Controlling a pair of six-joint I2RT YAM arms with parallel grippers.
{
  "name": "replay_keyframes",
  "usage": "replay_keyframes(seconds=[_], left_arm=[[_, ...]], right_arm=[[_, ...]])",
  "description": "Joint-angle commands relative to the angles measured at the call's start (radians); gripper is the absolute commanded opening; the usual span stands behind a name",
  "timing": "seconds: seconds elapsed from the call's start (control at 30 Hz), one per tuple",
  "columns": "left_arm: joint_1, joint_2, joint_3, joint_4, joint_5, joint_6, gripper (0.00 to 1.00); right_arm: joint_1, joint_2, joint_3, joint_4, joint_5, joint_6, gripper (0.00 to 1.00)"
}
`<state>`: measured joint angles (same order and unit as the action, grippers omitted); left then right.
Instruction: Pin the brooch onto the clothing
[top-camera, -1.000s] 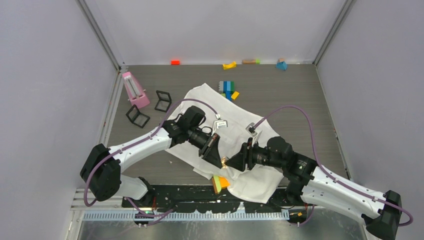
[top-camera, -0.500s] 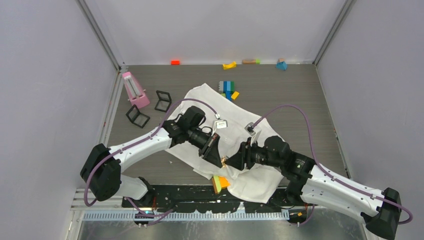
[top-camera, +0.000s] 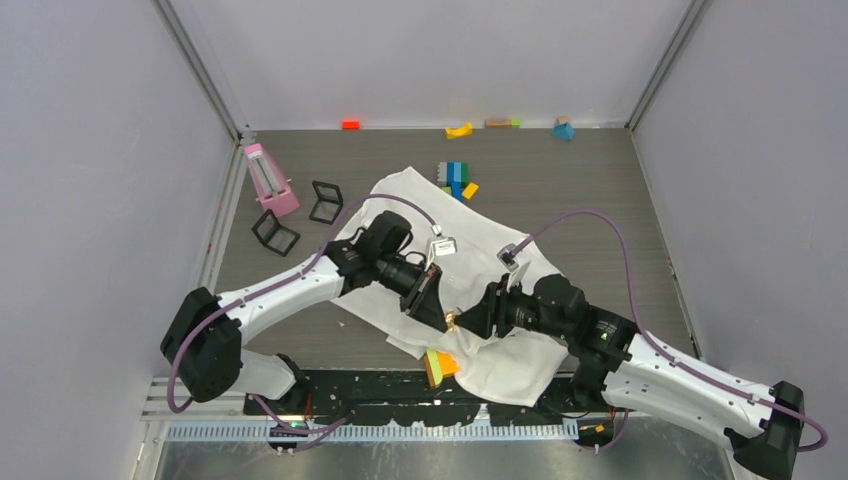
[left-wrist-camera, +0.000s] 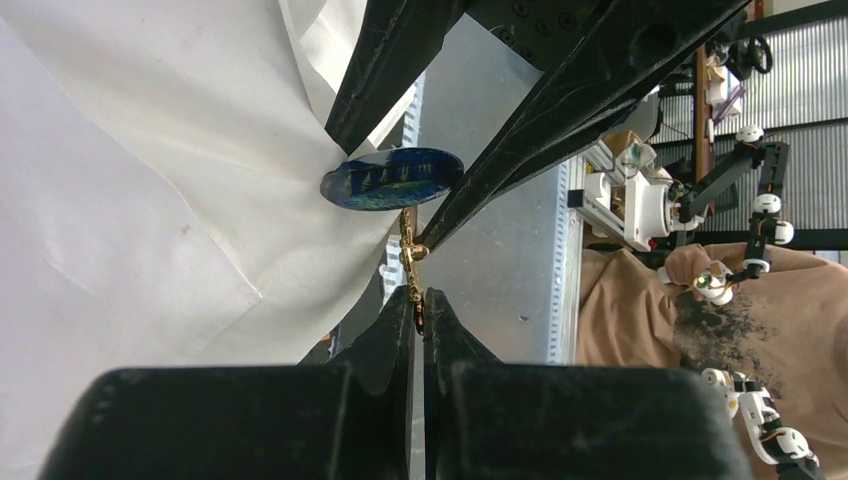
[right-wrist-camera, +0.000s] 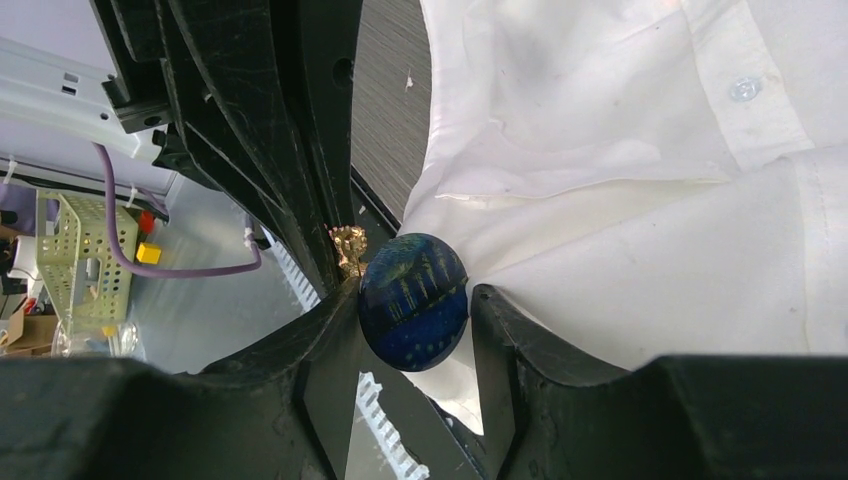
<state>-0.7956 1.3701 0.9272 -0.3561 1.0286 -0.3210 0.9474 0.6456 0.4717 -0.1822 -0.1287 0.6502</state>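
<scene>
The white shirt lies crumpled on the table between both arms. The brooch is held just above the shirt's near part, where the two grippers meet. In the left wrist view its dark-blue disc sits between my right gripper's fingers, and its gold part hangs below the disc. My left gripper is shut on that gold part. In the right wrist view my right gripper is partly open around the blue disc, with the shirt and a button behind it.
A pink object and two black-framed cubes stand at the left. Coloured blocks lie beside the shirt's far edge, and more lie along the back wall. A yellow-green block sits at the table's near edge.
The right wrist has shifted a little, first left and then slightly back right. Both grippers stay together at the brooch over the shirt.
</scene>
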Motion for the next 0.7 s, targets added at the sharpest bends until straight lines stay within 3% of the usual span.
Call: replay_keyframes(seconds=[0.0, 0.2, 0.27, 0.37, 0.43, 0.57, 0.67], left_arm=[[-0.036, -0.002, 0.037, -0.080, 0.053, 0.044, 0.00], [-0.036, 0.014, 0.064, -0.134, -0.042, 0.062, 0.03], [-0.034, 0.013, 0.069, -0.144, -0.076, 0.065, 0.18], [-0.024, 0.003, 0.079, -0.155, -0.123, 0.066, 0.56], [-0.009, -0.016, 0.094, -0.171, -0.165, 0.078, 0.73], [0.056, -0.060, 0.142, -0.190, -0.258, 0.101, 0.95], [0.109, -0.069, 0.191, -0.149, -0.382, 0.086, 1.00]], right_arm=[[-0.017, -0.005, 0.016, 0.011, 0.144, -0.019, 0.49], [-0.018, -0.027, 0.070, -0.011, 0.097, -0.021, 0.67], [-0.018, -0.037, 0.104, -0.038, 0.109, -0.022, 0.70], [-0.018, -0.036, 0.170, -0.120, 0.194, -0.037, 0.73], [-0.019, -0.012, 0.241, -0.202, 0.287, -0.045, 0.76], [-0.057, 0.093, 0.406, -0.422, 0.513, -0.016, 0.83], [-0.196, 0.182, 0.477, -0.522, 0.522, 0.019, 0.85]])
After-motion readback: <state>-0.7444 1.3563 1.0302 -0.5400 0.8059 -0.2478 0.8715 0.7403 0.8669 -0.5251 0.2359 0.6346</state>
